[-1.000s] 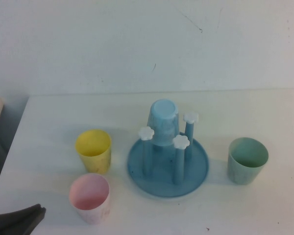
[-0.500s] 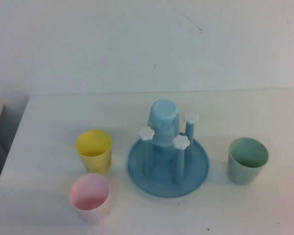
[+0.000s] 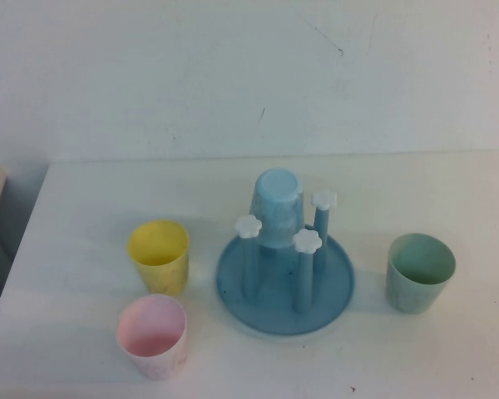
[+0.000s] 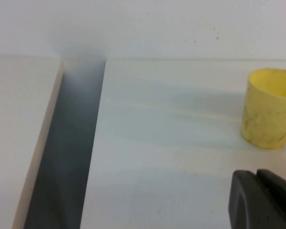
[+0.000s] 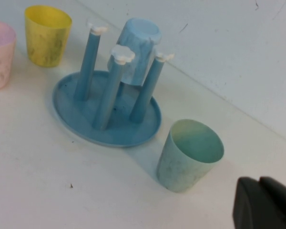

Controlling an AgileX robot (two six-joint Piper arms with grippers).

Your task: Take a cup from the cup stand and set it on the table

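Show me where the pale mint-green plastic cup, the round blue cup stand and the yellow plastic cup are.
pale mint-green plastic cup (image 3: 419, 278), high view, on its outer wall.
round blue cup stand (image 3: 337, 291), high view, on the bare tray rim.
yellow plastic cup (image 3: 160, 270), high view, on its outer wall.

Yellow cup (image 4: 270, 109) upright on white bench (image 4: 171, 157), right edge of frame. Dark gap (image 4: 66, 157) at left separates the bench from a pale surface (image 4: 16, 138). Left hand (image 4: 262, 200) black, lower right corner.
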